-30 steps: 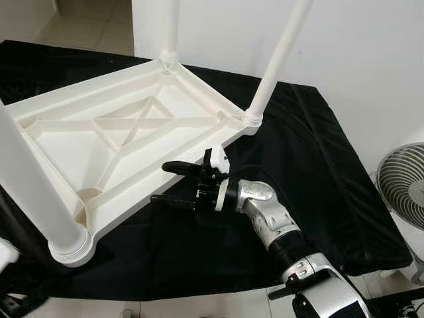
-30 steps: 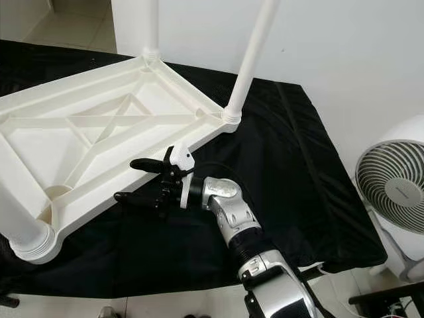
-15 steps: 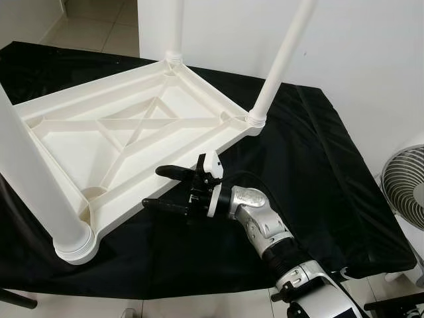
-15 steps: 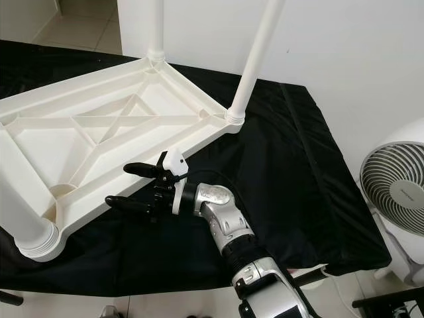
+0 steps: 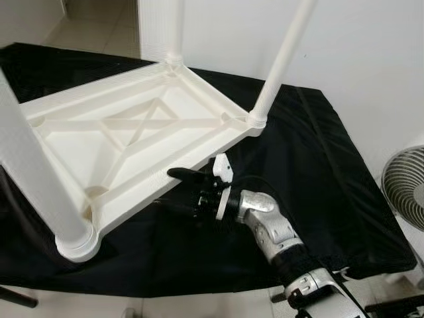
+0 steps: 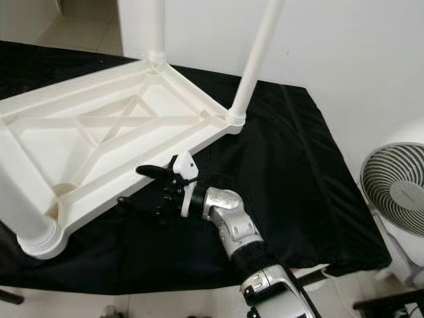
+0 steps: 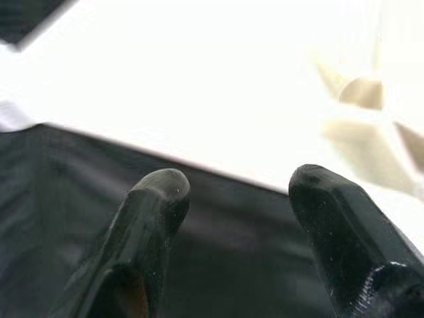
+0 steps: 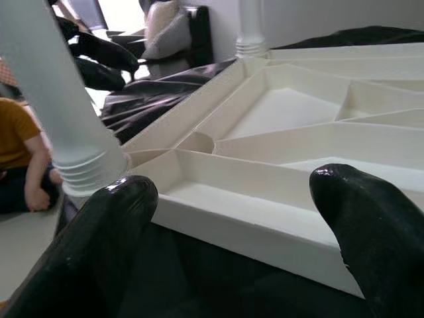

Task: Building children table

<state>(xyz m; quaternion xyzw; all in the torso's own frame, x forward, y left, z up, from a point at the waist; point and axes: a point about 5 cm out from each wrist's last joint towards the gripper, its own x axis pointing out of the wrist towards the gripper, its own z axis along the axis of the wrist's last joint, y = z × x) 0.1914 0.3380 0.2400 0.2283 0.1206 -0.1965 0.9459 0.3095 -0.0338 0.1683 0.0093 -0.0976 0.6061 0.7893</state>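
A white plastic children's table (image 5: 132, 136) lies upside down on a black cloth (image 5: 311, 172). White legs stand in its far corner (image 5: 169, 33), its right corner (image 5: 285, 59) and its near left corner (image 5: 33, 179). My right gripper (image 6: 132, 186) is open at the table's near long rim (image 8: 252, 212), its fingers side by side above the cloth. The right wrist view looks across the ribbed underside between the two fingertips (image 8: 126, 199). My left gripper (image 7: 238, 182) is open, facing a white table edge and the black cloth.
A white fan (image 6: 397, 192) stands on the floor to the right of the cloth. A white wall (image 5: 371, 46) rises behind the table. In the right wrist view a person in an orange top (image 8: 20, 159) sits on the floor beyond the near leg.
My right gripper has barely moved and is still at the table's near rim. The camera has shifted slightly.
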